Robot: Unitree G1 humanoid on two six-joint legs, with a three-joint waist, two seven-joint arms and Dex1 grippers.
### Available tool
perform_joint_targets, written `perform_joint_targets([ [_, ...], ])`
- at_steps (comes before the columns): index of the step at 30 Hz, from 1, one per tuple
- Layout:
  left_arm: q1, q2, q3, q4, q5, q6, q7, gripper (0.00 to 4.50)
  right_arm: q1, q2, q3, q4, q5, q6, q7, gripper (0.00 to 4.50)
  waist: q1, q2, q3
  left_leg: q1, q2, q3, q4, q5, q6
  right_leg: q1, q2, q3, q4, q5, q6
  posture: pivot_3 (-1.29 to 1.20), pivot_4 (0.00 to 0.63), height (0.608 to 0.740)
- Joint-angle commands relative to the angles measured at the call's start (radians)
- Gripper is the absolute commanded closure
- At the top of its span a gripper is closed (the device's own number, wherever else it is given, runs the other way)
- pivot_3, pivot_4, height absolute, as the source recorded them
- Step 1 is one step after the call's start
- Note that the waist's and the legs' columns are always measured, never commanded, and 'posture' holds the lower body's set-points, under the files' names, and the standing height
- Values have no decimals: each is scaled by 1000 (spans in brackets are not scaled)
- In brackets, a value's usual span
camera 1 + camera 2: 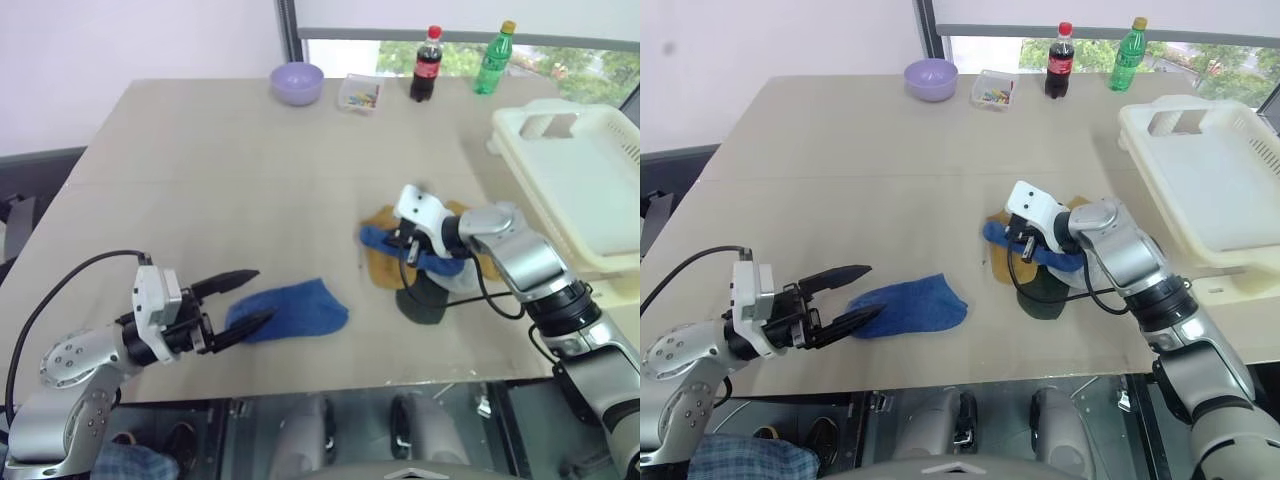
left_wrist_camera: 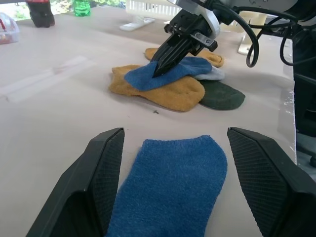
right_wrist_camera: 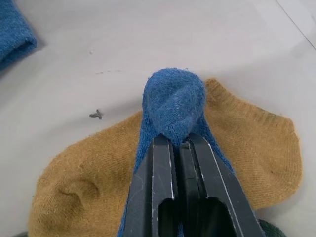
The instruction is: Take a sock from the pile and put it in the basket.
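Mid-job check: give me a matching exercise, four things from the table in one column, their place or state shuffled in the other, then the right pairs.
Things:
1. right claw
2. left claw
3. basket
4. purple bowl

States:
A. empty, at the table's right edge
B. open, a lone blue sock lying between its fingers
C. at the table's far side, near the bottles
D. pinched shut on the blue sock atop the pile

Pairs: 1-D, 2-B, 3-A, 4-C

Head views overlook table (image 1: pixel 200 160) — wrist views close.
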Motion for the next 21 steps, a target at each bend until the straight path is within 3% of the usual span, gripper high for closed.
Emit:
perform_joint_targets([
  [1, -3, 12, 4, -11, -1, -4, -6, 907, -9, 6, -40, -51, 18, 7, -7, 4474, 0, 0, 0, 0, 0, 0, 0, 0, 0, 0, 0, 0, 0, 0, 0, 0, 150, 733],
  [9, -7, 12, 4, -8, -1, -2, -10, 907, -82, 147, 21, 13, 8, 12, -46, 4474, -4, 0, 0, 0, 0, 0, 0, 0, 0, 0, 0, 0, 0, 0, 0, 0, 150, 733],
  [21, 22, 15, 35, -24, -5, -2, -4, 907, -286, 418, 102, 485, -105, -246, -99, 4474, -4, 0, 0, 0, 0, 1, 0, 0, 0, 0, 0, 0, 0, 0, 0, 0, 150, 733],
])
